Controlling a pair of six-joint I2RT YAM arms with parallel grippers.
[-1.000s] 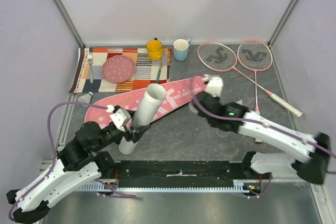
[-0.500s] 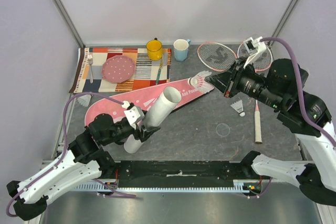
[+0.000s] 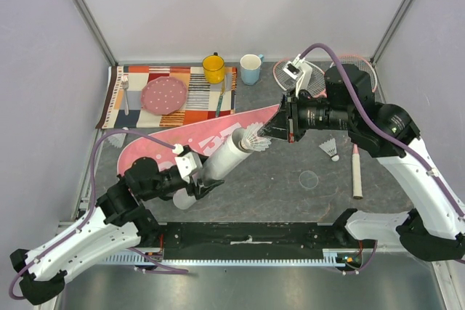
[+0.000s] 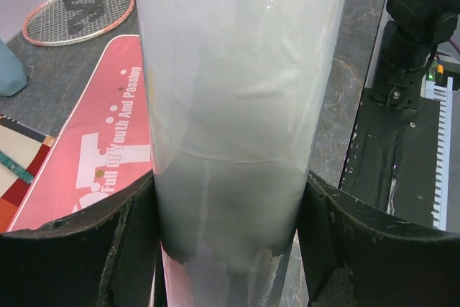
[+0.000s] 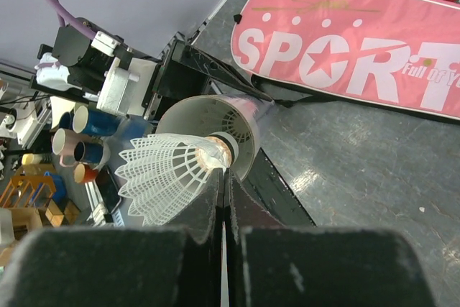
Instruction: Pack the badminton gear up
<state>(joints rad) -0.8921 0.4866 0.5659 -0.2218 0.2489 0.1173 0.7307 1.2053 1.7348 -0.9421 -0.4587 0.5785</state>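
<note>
Yellow mug [image 3: 213,69], plate [image 3: 164,96] on placemat [image 3: 145,76], blue mug beside it.

Pink bag [image 5: 359,48] lettered white; white tube [image 3: 221,159], white shuttlecock [image 5: 169,174]; yellow mug [image 3: 213,68], blue mug [image 3: 251,69]; pink dotted plate [image 3: 164,95]; striped placemat [image 3: 203,109].

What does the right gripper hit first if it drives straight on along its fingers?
Most likely the open mouth of the white tube, which the left gripper holds tilted toward it. The right gripper is shut on a shuttlecock right at that mouth; whether rim or bore comes first is unclear.
</note>
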